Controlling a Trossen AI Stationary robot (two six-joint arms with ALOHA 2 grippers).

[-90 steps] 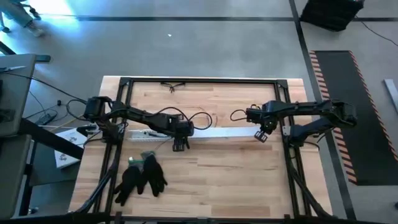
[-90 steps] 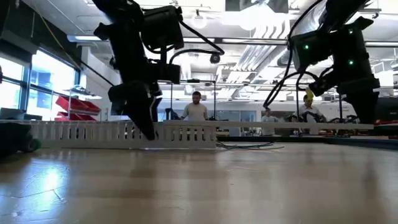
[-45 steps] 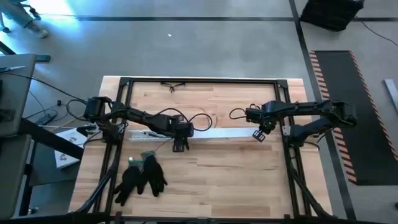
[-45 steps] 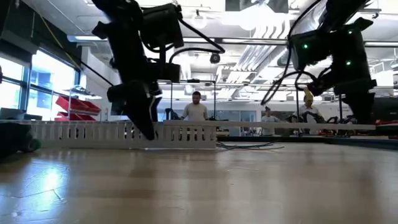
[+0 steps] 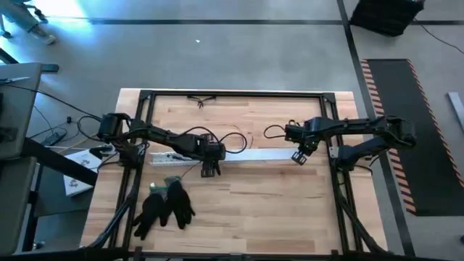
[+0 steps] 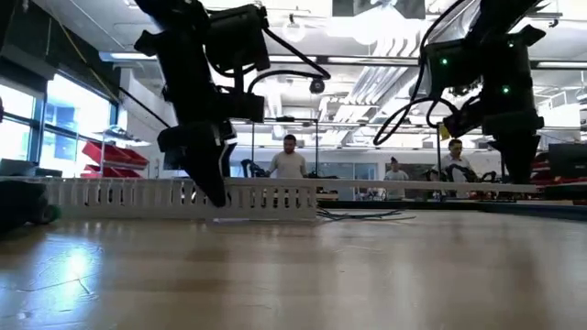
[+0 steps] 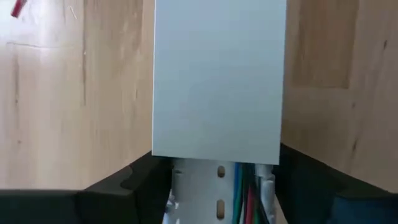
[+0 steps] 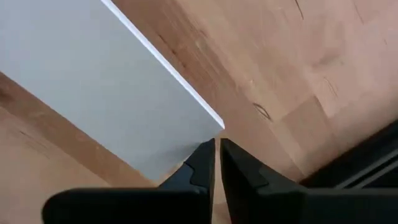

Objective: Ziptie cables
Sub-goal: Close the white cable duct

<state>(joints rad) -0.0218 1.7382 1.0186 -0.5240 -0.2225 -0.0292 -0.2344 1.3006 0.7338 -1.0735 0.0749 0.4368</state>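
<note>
The left wrist view shows thin green, red and grey cables (image 7: 247, 202), likely light and floppy, best pinched mid-bundle, inside the long white slotted plastic channel (image 7: 219, 81) that the left gripper (image 7: 217, 186) straddles with wide fingers, while the right gripper (image 8: 217, 163) has its fingers almost together on nothing.

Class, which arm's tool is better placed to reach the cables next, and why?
Probably left. The left tool straddles the white channel where the cables show beside the cover; the right tool sits at its far end.
</note>
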